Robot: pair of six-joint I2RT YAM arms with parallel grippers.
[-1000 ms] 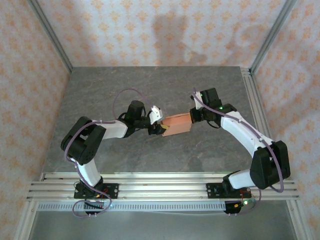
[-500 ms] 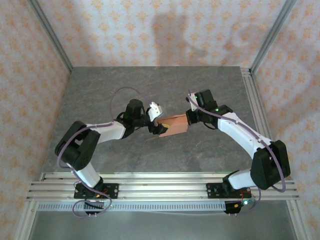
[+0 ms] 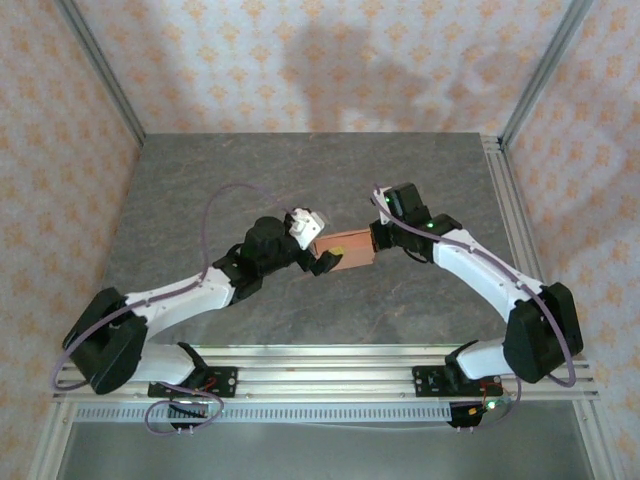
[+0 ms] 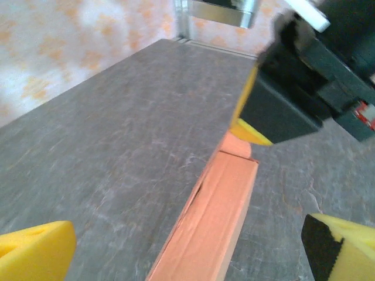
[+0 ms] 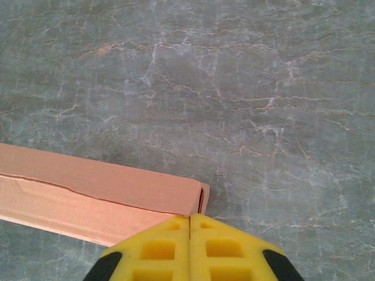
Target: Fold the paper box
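— Where is the paper box point(image 3: 345, 248)?

— Near the middle of the top view, a shallow salmon-orange box over the grey table point(image 3: 300, 170), lying crosswise between the two arms.

— And the left gripper point(image 3: 316, 247)?

— It is at the box's left end with its jaws spread wide and nothing in them. In the left wrist view its yellow pads point(image 4: 32, 252) sit in the two bottom corners, and the box runs up between them, touching neither.

— The right gripper point(image 5: 190, 218)?

— Fully closed. In its own view the pads meet at the bottom centre, with their tip against the box's right end. The box stretches off to the left edge. I cannot tell whether a sliver of card is nipped between the pads.
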